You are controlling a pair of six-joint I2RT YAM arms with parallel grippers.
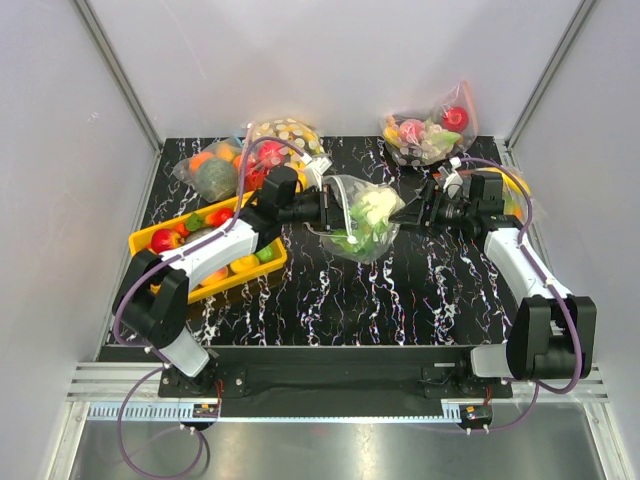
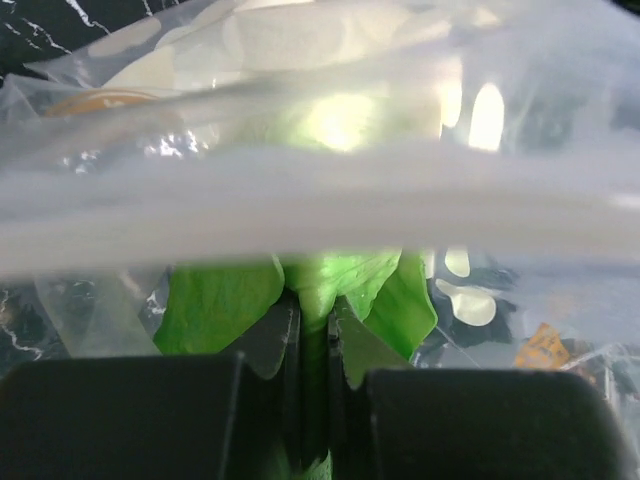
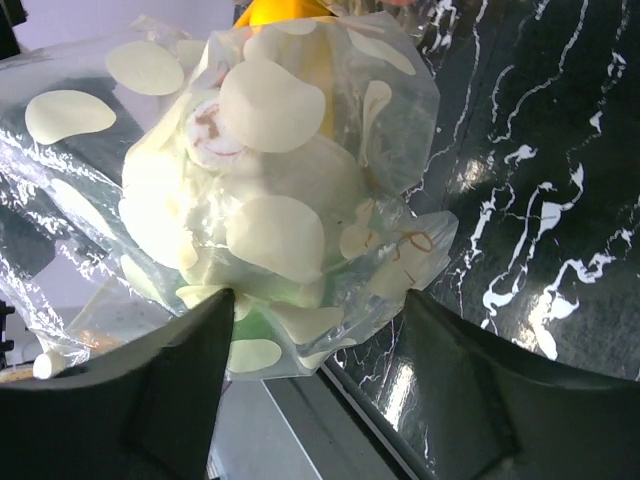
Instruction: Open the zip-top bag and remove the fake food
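Observation:
The dotted zip-top bag (image 1: 365,205) is at the table's middle, between my two grippers. A leafy green lettuce (image 1: 352,240) with a pale top shows inside it. My left gripper (image 1: 328,208) is at the bag's left side. In the left wrist view its jaws (image 2: 315,305) are shut on a green lettuce leaf (image 2: 215,305), with the bag's white zip strip (image 2: 320,205) blurred across just above. My right gripper (image 1: 405,214) is at the bag's right side. In the right wrist view it (image 3: 320,300) is wide open, and the bag's (image 3: 270,150) lower edge lies between the fingers, ungripped.
A yellow tray (image 1: 143,237) of plastic produce lies at the left under my left arm. A dotted bag with bananas (image 1: 288,135) and a plain clear bag (image 1: 215,172) sit at the back left. Another clear bag of produce (image 1: 432,130) sits at the back right.

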